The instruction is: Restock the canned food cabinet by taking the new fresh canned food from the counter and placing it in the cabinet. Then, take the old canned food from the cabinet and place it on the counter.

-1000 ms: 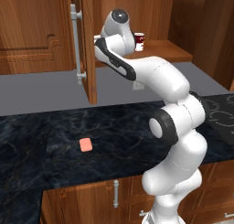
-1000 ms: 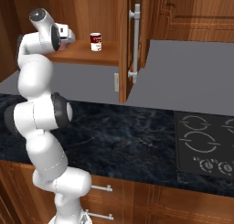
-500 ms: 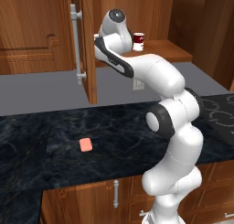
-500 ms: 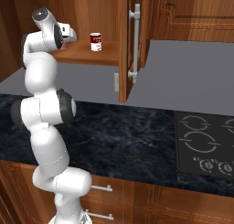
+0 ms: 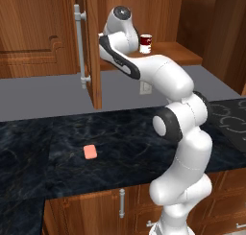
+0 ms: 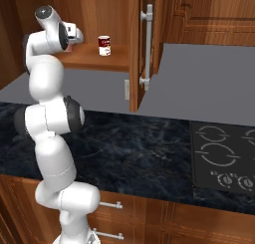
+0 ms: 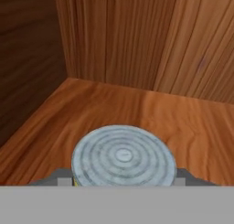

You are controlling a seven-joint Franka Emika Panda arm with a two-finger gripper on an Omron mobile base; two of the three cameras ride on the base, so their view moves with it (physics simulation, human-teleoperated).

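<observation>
Over the last second the hand has edged deeper into the brown wooden wall cabinet [image 6: 107, 63]. The small dark red-and-white can [image 5: 145, 43] stands on its shelf, but I judge the task not done yet. The gripper [image 6: 74, 34] hangs right over a ringed silver-lidded can [image 7: 123, 157], probably the old stock. I cannot tell the gripper's spread.

Can [image 5: 145, 43] in cabinet [image 5: 43, 32]: dark red and white label. Can lid [image 7: 123, 157]: silver-grey, concentric ring pattern. Cabinet: brown wood, visible grain; door handle [image 6: 147, 46] silver. Counter [image 6: 144, 148]: glossy black, faint pale veining. Small block [image 5: 90, 152] on counter: salmon pink. Cooktop [image 6: 224, 158]: black, pale ring markings. Wall [image 6: 209, 83]: flat grey.
</observation>
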